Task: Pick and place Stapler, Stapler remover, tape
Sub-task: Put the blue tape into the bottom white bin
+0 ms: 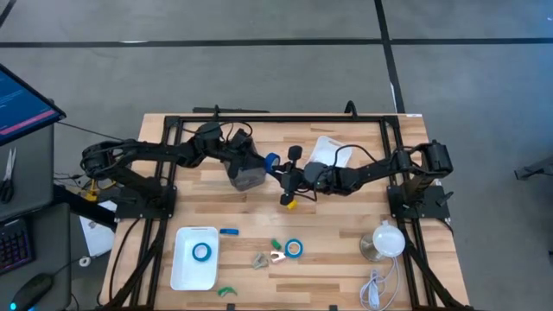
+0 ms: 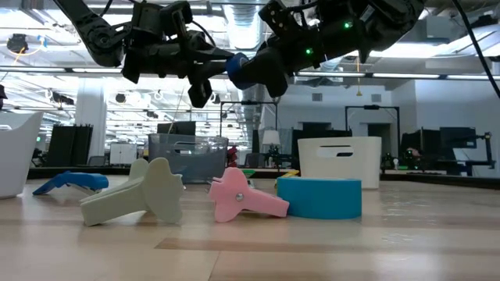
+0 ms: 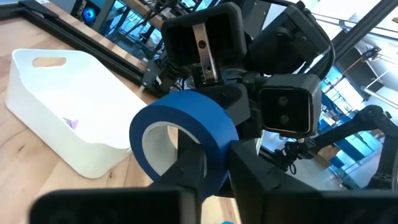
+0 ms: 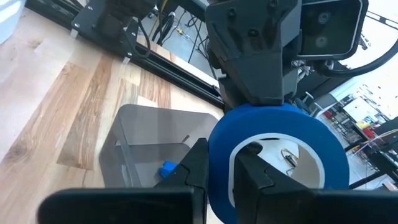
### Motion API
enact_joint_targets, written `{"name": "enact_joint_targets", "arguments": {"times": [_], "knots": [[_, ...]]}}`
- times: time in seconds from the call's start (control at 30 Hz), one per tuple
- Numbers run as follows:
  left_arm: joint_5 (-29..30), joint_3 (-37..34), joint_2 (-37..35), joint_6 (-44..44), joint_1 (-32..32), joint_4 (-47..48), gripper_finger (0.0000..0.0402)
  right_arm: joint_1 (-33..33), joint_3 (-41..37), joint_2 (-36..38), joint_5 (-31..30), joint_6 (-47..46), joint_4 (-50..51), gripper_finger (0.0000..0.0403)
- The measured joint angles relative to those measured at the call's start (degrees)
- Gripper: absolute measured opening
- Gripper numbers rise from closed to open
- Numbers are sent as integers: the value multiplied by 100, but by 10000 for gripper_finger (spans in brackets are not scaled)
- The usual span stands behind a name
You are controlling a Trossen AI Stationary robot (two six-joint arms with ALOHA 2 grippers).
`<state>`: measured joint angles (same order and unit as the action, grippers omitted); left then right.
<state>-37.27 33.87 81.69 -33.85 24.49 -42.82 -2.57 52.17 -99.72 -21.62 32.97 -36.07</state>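
Observation:
One blue tape roll [image 1: 272,161] hangs in the air over the table's middle, between my two grippers. My left gripper [image 1: 262,164] reaches it from the table's left and my right gripper [image 1: 286,169] from the right; both are shut on it. The low view shows the roll [image 2: 244,69] high above the tabletop. A second tape roll [image 1: 294,249] lies flat on the wood near the front. A third [image 1: 201,251] lies in the white tray [image 1: 181,272]. Several small staple removers [image 1: 276,256] lie beside the second roll. No stapler that I can name shows. My left gripper [image 3: 214,165] pinches the roll's wall [image 3: 208,134], one finger [image 3: 189,165] inside the pale core and one outside on the blue face. It comes about level from the table's left. The roll is lifted clear and stands on edge. My right gripper [image 4: 219,165] pinches the opposite side of the roll's wall [image 4: 217,140], one finger [image 4: 255,171] inside the core and the other outside. It comes about level from the table's right. The roll is clear of the table.
A grey see-through bin [image 1: 246,177] stands just under the left gripper, with a small blue thing [image 4: 168,168] inside. A white bin [image 1: 328,149] sits behind the right arm. A yellow piece [image 1: 291,205] lies near the table's middle; a blue remover [image 1: 228,231] and a white lamp [image 1: 384,240] lie toward the front.

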Motion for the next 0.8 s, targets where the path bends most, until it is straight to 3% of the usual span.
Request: {"name": "enact_joint_targets", "arguments": {"times": [0.23, 0.8], "knots": [[-86, 0, -2, 16, -16, -61, 105, 2, 35, 2, 293, -26, -41, 28], [-136, 0, 4, 7, -125, -156, 103, 147, 36, 2, 822, -242, -154, 28]]}}
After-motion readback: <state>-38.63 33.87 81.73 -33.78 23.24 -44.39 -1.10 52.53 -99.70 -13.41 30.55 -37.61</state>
